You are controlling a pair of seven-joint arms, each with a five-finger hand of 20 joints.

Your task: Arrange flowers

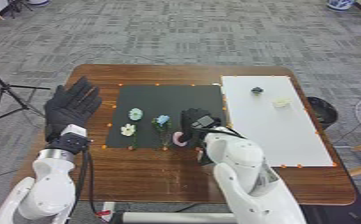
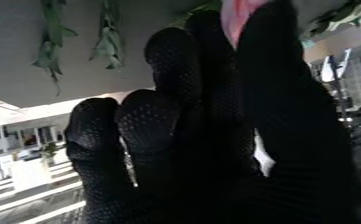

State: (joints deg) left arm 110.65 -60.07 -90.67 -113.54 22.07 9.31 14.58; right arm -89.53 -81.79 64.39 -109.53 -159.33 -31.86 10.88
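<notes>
Where the near edge of the mat (image 1: 145, 100) runs toward its right corner, I can see the pink flower (image 1: 179, 138), held narrowly by the robot's right hand (image 1: 196, 119). From the wrist, its pink petals show between the thumb and the fingers, which close in on them, and green leaves (image 2: 108, 42) hang just beyond.

To the left of that hand, on the same mat, lies the blue flower (image 1: 163, 120), its stem running toward the near edge. Further left are the pale blue flower (image 1: 136, 114) and, nearer the robot, the white flower (image 1: 128, 130).

Over on the right, the white board (image 1: 283, 135) bears a dark flower (image 1: 257, 90) and a cream flower (image 1: 281, 102), near each other in its far half.

The left hand (image 1: 71, 106) is wide open, fingers straight and a little apart, over the left side of the table (image 1: 141, 175). Around it all stand a black bin (image 1: 324, 112) on the right and a tripod (image 1: 6, 86) on the left, on grey carpet (image 1: 176, 35).
</notes>
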